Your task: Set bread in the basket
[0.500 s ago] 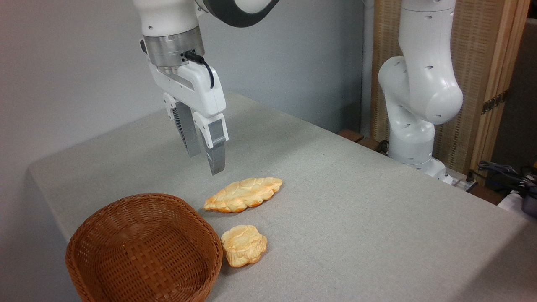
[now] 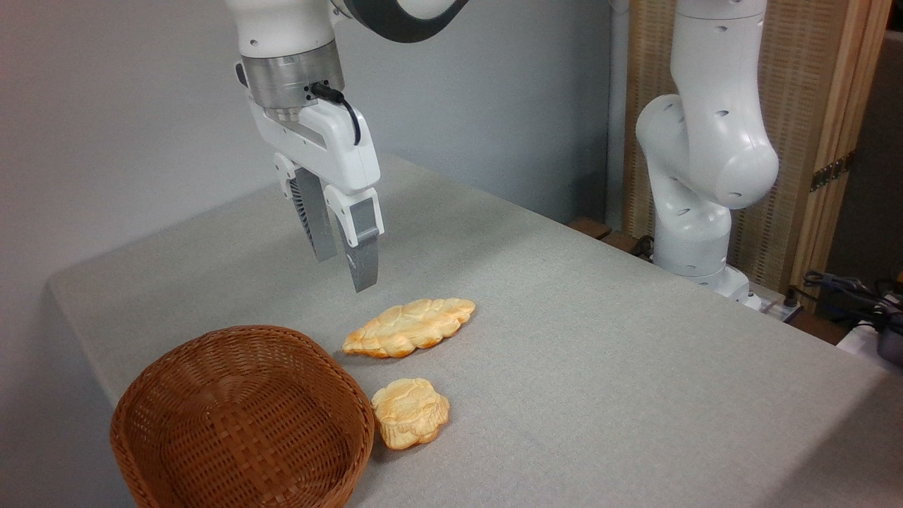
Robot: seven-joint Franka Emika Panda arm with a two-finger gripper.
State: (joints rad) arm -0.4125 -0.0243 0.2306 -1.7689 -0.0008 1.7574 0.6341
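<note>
Since the earlier frame almost nothing has shifted: the white two-finger gripper point(image 2: 346, 264) sits a touch higher above the table, and the bread pieces and basket lie as they did.

Gripper state: fingers point down, tips wide apart, nothing between them. It hangs well clear of the grey cloth-covered table point(image 2: 600, 339).

Task object: the small roundish golden-orange bun with a lumpy, cracked top point(image 2: 410, 412) lies flat on the table, just beside the right-hand rim of the oval reddish-brown woven wicker basket point(image 2: 243, 416), touching it or very nearly so; contact cannot be confirmed from this view. The basket holds nothing.

Key relation: the bun lies toward the camera and slightly to the right of the gripper, and well below it. Between the two lies the longer leaf-shaped braided bread point(image 2: 410, 327), its long axis running from lower left to upper right. The gripper is nearer to this braided piece than to the bun.

Judgement: the task is at the approach stage, no grasp made. The coming move likely needs travel over the braided bread.
</note>
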